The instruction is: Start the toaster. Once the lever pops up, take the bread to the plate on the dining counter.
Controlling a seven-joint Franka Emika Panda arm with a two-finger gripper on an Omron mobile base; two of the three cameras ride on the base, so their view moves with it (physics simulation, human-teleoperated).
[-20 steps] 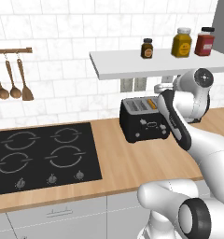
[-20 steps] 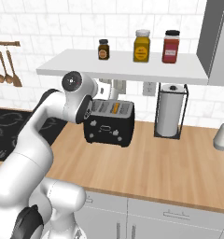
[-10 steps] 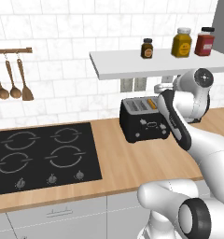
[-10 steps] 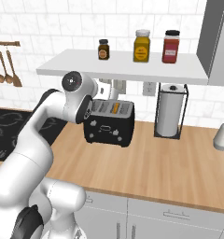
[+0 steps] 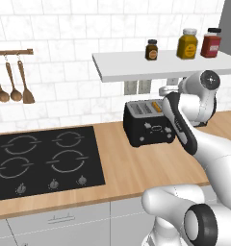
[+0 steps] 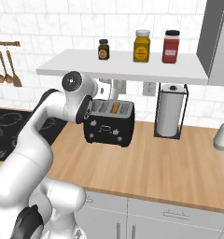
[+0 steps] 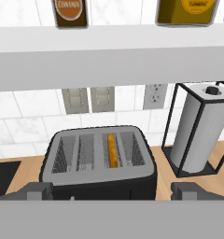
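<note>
The black boxy four-slot toaster (image 5: 149, 123) stands toward the back of the light-wood worktop (image 6: 170, 163), with a clear strip of wood in front of it running to the counter's front edge. To its left in the left base view lies the black four-ring hob (image 5: 40, 161), well apart from it; to its right in the right base view stands a roll of white paper towel in a black wire holder (image 6: 170, 111), near but not touching. Overhead the room is tight — a white wall shelf (image 6: 123, 65) hangs above the toaster, carrying a small brown jar (image 6: 103, 49), a yellow jar (image 6: 142, 45) and a red jar (image 6: 170, 46).

A slice of tan bread (image 7: 112, 150) sits on edge in one slot of the toaster, right of the middle in the hand view, its top just about level with the slot opening.

The white arm rises from the base, bends at a raised elbow and folds back down, so that the hand hangs at the front upper edge of the toaster, under the shelf. The gripper (image 7: 114, 191) looks over the toaster top toward the tiled wall; its two dark finger tips (image 7: 39, 191) stand wide apart near the two ends of the toaster, nothing between them — though whether either touches the casing is hard to judge.
</note>
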